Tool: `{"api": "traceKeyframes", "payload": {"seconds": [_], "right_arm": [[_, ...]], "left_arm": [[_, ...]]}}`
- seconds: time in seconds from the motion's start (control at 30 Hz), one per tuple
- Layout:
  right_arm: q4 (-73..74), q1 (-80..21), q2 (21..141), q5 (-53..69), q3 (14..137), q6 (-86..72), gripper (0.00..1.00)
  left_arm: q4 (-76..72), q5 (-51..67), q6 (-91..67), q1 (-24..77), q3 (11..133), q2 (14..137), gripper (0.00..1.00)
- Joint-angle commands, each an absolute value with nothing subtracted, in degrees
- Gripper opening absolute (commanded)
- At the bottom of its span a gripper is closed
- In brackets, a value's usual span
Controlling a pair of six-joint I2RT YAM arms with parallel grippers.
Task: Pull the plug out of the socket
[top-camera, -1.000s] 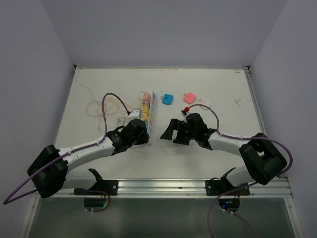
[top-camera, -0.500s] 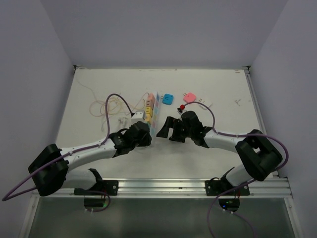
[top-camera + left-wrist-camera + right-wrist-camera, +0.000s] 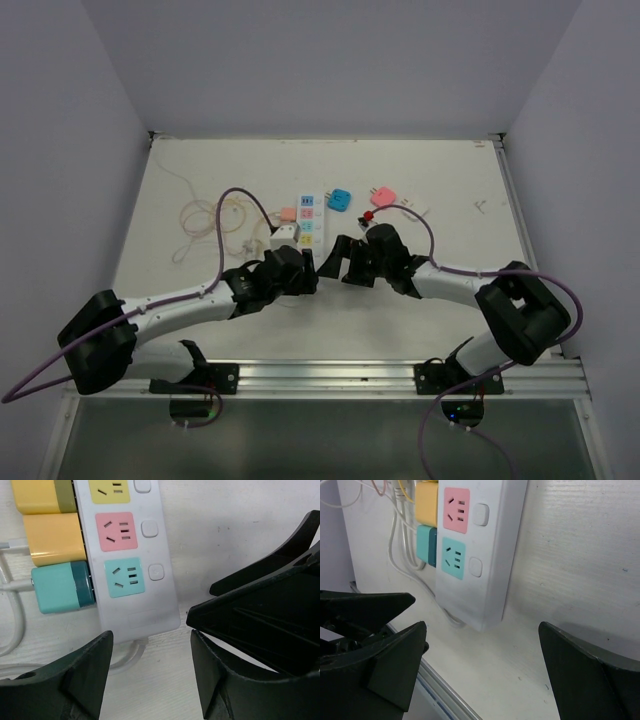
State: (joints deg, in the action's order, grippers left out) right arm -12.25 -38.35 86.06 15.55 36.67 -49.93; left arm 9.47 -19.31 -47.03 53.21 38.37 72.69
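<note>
The white socket strip lies flat on the table with its pastel faces up. It also shows in the left wrist view and the right wrist view. A yellow plug, an orange plug and a teal plug sit along its left side; the teal plug is nearest the strip's end. My left gripper is open and empty just short of the strip's near end. My right gripper is open and empty beside it, almost touching the left one.
A loose blue plug and a loose pink plug lie beyond the strip to the right. Thin white and orange cords coil on the left of the table. The metal rail runs along the near edge.
The strip stood tilted on its edge at my left gripper; now it lies flat and free. My right gripper has barely moved.
</note>
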Motion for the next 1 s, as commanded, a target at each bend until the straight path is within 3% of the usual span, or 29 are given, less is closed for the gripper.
{"api": "traceKeyframes", "payload": {"seconds": [0.0,0.1,0.23,0.43,0.73,0.97], "right_arm": [[-11.1,-38.6,83.1,12.8,37.6,-47.3,0.99],[-7.0,-38.6,81.6,10.8,38.5,-43.7,0.99],[-0.8,-40.2,80.2,7.4,40.9,-38.5,0.98],[9.2,-48.2,84.1,-4.5,49.3,-36.5,0.99],[28.0,-59.1,96.6,-23.3,67.8,-39.1,0.99],[36.5,-61.5,106.3,-27.1,78.7,-42.1,0.99]], "left_arm": [[7.2,-21.1,-48.8,53.5,40.3,72.5,0.67],[8.3,-23.1,-49.7,53.6,40.0,69.3,0.69],[12.3,-25.8,-48.7,52.0,41.7,64.9,0.83],[15.0,-18.9,-44.8,41.0,42.5,59.7,0.99],[18.7,-6.0,-37.4,21.6,41.0,54.8,1.0],[18.7,3.8,-34.2,7.3,35.3,52.1,0.99]]}}
